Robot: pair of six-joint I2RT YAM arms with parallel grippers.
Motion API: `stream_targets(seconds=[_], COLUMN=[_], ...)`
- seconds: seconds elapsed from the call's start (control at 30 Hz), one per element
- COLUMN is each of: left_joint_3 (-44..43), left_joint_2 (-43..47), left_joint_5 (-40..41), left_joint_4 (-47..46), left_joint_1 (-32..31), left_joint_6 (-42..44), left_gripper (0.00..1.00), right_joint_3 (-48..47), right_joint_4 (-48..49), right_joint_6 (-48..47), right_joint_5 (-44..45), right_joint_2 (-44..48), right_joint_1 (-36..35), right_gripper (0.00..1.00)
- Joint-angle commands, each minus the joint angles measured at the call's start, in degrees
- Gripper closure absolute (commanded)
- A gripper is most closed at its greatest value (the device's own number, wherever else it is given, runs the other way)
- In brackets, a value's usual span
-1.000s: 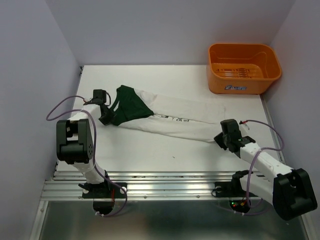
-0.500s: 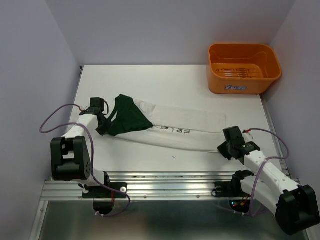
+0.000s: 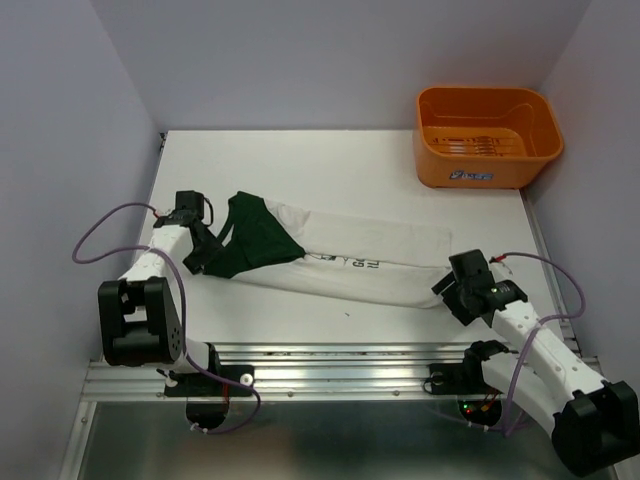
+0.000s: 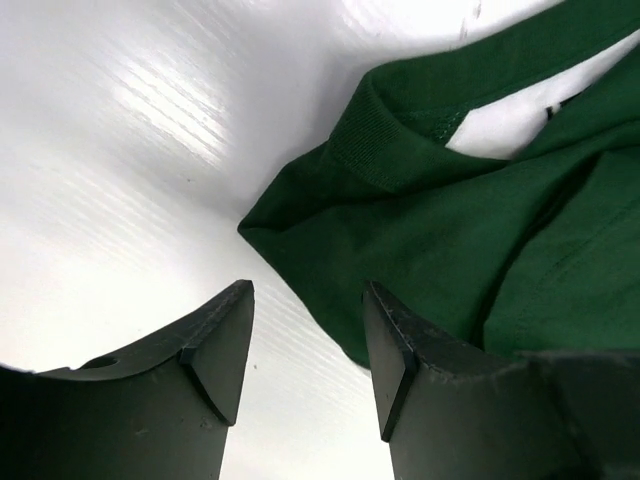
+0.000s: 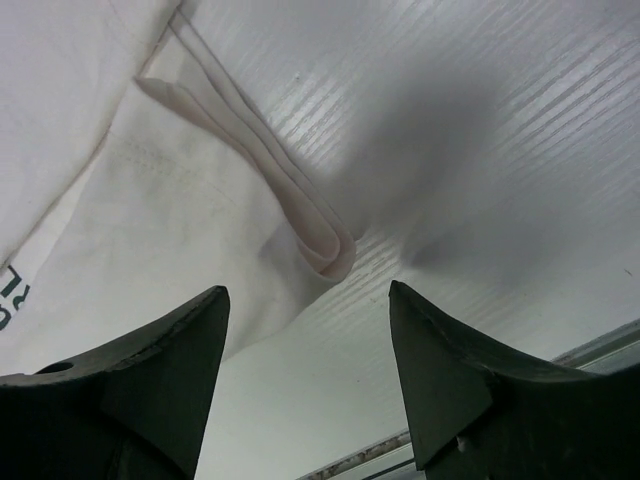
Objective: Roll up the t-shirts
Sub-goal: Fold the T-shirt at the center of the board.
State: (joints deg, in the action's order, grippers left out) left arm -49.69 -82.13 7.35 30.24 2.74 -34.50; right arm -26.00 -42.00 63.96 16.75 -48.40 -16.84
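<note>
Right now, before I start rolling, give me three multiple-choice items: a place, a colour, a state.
1. Where is the orange basket? A) far right corner B) near left corner C) table centre
2. Which colour is the t-shirt end at the left hand? A) white B) orange C) dark green
3. The right hand is: A) shut on the basket B) open, empty C) shut on the hem

1 A: it sits far right.
2 C: green cloth lies by that hand's fingers.
3 B: its fingers stand apart, white hem loose ahead.
</note>
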Motion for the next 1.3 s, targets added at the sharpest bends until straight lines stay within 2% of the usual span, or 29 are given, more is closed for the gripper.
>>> stream_targets(seconds=[0.0,0.1,0.2,0.23,0.37,0.47,0.63,0.93,1.27], left_joint_3=[-7.2,-10.0,-11.6,-11.4,-8.8,-6.8,-6.0,-6.0,-7.5], left_joint_2=[4.6,7.1,8.7,8.3,4.7,1.9,-2.8,-9.5,-13.0], left_joint_5=[5.9,4.8,-0.5,-3.8,-9.1,-12.3,-11.4,-12.4,-13.9], left_joint_4=[3.9,2.4,-0.3,-1.2,-5.6,-8.9,-12.6,-15.3,-16.6], left_joint_1=[0.3,0.1,-2.4,-5.1,-7.2,-7.7,-8.1,-8.1,-8.2], left_joint_6=[1.3,4.3,6.8,7.2,7.1,7.3,7.8,8.8,8.5], left_gripper=[0.41,0.43,0.43,0.43,0.33,0.32,0.36,0.37,0.49], right_joint_3=[-4.1,-5.5,-8.2,-9.7,-12.1,-13.0,-13.3,-12.7,-12.7], right_joint_4=[-3.8,-3.3,-2.2,-1.9,0.8,2.8,3.9,4.3,5.8], right_joint_6=[-0.6,-0.9,-2.4,-3.4,-5.8,-6.9,-7.4,-7.8,-8.0], right_joint_5=[2.2,2.1,2.3,2.8,3.2,2.8,2.5,2.1,1.8], right_joint_2=[2.6,4.1,2.4,1.6,-1.7,-3.2,-4.1,-4.7,-6.4], right_joint_1=[0.4,0.4,0.4,0.4,0.4,0.4,0.4,0.4,0.4], right_gripper=[0.28,0.28,0.27,0.27,0.26,0.26,0.26,0.25,0.25])
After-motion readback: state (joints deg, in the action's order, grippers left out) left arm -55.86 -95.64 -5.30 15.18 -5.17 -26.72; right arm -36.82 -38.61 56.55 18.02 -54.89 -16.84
